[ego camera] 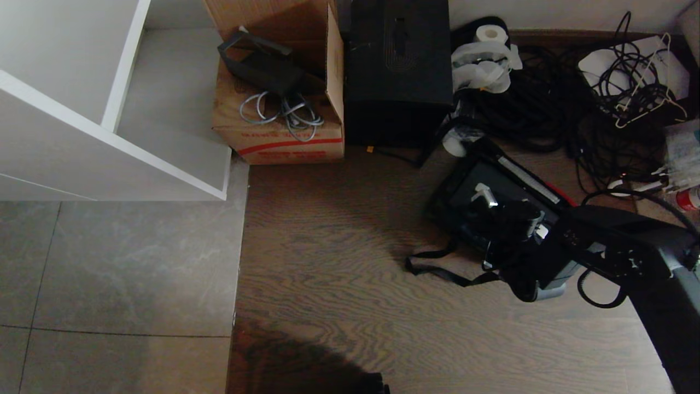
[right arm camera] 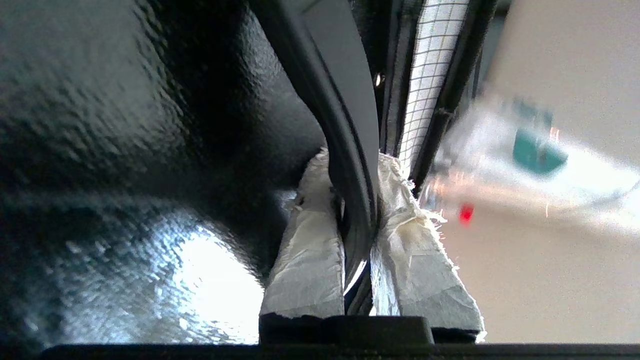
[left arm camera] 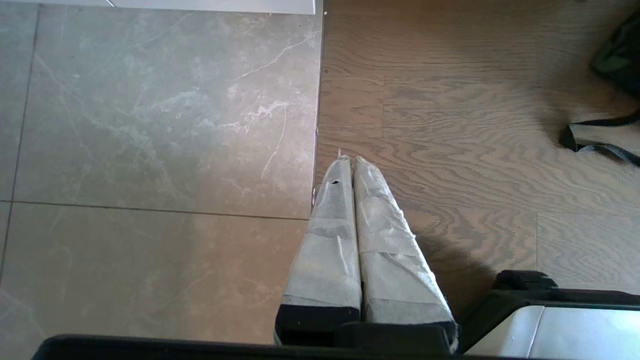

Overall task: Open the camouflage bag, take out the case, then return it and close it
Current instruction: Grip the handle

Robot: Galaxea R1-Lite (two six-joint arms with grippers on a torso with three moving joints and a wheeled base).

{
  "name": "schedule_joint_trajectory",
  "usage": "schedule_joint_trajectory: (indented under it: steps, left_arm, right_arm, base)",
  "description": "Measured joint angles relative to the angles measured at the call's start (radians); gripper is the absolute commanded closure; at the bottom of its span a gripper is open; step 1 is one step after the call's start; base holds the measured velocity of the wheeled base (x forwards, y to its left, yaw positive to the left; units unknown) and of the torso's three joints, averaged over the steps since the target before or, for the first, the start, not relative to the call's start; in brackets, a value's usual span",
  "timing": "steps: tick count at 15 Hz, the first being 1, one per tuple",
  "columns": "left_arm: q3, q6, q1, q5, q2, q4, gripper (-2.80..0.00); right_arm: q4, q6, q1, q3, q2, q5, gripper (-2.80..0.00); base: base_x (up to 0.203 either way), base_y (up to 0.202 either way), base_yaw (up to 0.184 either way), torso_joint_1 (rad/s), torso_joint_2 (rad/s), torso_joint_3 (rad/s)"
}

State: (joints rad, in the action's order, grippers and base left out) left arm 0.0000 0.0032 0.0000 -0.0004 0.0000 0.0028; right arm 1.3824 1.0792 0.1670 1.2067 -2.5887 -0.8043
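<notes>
Lying open on the wooden floor [ego camera: 339,262], the camouflage bag [ego camera: 465,180] contains the case [right arm camera: 125,150]; the right end effector [right arm camera: 357,210] pinches its black handle [right arm camera: 345,125]. The left end effector [left arm camera: 350,165], fingers together, hangs over the floor.

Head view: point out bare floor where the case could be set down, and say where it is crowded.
Free: the wood floor between the cardboard box, the grey tiles and the camouflage bag; the tiles too. Crowded: the cables behind the bag, beside the tall black box.
</notes>
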Motion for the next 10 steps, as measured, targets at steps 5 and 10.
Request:
schedule_joint_trajectory:
  steps: [5,10]
  left_arm:
    - [0.000,0.000,0.000,0.000,0.000,0.000,0.00]
    - [0.000,0.000,0.000,0.000,0.000,0.000,0.00]
  right_arm:
    - [0.008,-0.049,0.052,-0.006,-0.006,-0.078,0.00]
    - [0.015,-0.102,0.086,-0.063,-0.001,-0.080,0.00]
  base:
    - [0.000,0.000,0.000,0.000,0.00,0.000]
    - [0.000,0.000,0.000,0.000,0.00,0.000]
